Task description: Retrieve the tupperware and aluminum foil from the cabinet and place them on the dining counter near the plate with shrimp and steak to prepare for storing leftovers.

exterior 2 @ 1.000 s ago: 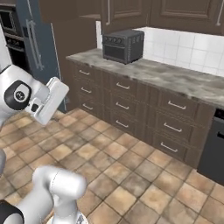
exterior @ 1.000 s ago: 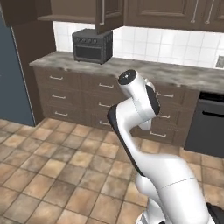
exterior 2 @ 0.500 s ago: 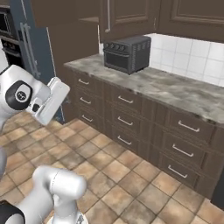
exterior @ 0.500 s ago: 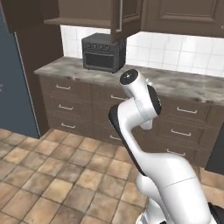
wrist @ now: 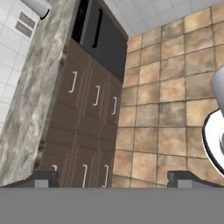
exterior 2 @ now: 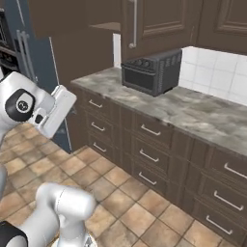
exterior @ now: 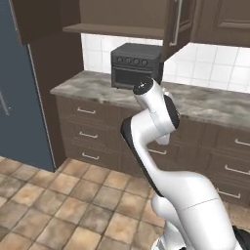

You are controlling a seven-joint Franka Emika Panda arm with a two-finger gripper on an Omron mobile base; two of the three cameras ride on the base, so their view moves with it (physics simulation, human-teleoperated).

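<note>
Standing above the narrow marbled counter (exterior: pixel 205 102), the cabinet (exterior: pixel 122 19) has one door (exterior: pixel 177 22) swung open and one bare shelf board (exterior: pixel 117 30) showing; the tupperware and foil cannot be made out on it. One black toaster oven (exterior: pixel 135 65) sits on the counter below. In the hand view the gripper (wrist: pixel 113 177) has its two fingertips (wrist: pixel 43 177) spread wide, holding nothing, over tiled floor (wrist: pixel 170 100) beside brown drawers (wrist: pixel 89 131).
</note>
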